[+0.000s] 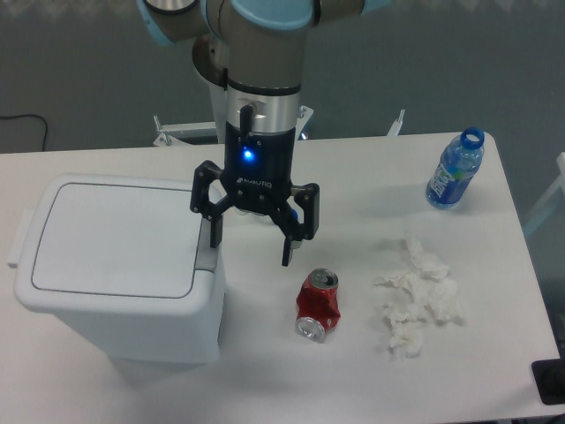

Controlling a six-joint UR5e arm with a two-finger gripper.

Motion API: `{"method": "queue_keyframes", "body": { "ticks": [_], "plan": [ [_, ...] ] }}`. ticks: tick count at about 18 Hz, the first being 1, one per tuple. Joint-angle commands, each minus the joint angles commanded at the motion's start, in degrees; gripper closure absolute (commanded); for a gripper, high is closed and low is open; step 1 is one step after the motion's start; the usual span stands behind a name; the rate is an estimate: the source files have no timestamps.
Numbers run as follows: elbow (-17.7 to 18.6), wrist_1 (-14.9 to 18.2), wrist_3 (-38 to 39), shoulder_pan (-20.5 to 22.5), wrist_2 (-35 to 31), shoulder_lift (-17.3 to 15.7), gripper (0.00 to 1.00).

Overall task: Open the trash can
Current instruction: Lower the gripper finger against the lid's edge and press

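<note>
1. White plastic makes up the trash can (119, 265), the biggest thing here; it sits on the worktop (265, 380) just to the left of my end effector (251, 233) in the camera's view, lid flat and shut, with its grey push-button tab (207, 256) on the edge nearest me.
2. My end effector hangs with its fingers spread wide and holding nothing. One fingertip (214, 233) is directly over the tab, the other (287, 252) out over bare worktop. I judge this offset is deliberate: one finger can press the button while the other stays clear.
3. I cannot tell whether that fingertip already touches the tab or floats just above it.
4. The crumpled tissue (415, 300) lies well to the right of my end effector, apart from anything I need.
5. The blue bottle (455, 170) stands upright farther right, near the worktop's back corner.
6. The crushed red can (318, 305) lies just below and right of my free finger, close enough that a careless descent could clip it.
</note>
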State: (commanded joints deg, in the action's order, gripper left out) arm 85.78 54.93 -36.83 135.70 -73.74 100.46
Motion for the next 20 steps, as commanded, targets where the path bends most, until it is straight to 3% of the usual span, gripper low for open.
{"method": "queue_keyframes", "body": {
  "ticks": [20],
  "plan": [
    [0.4, -0.9, -0.3, -0.4, -0.1, 0.9, 0.00]
  ]
}}
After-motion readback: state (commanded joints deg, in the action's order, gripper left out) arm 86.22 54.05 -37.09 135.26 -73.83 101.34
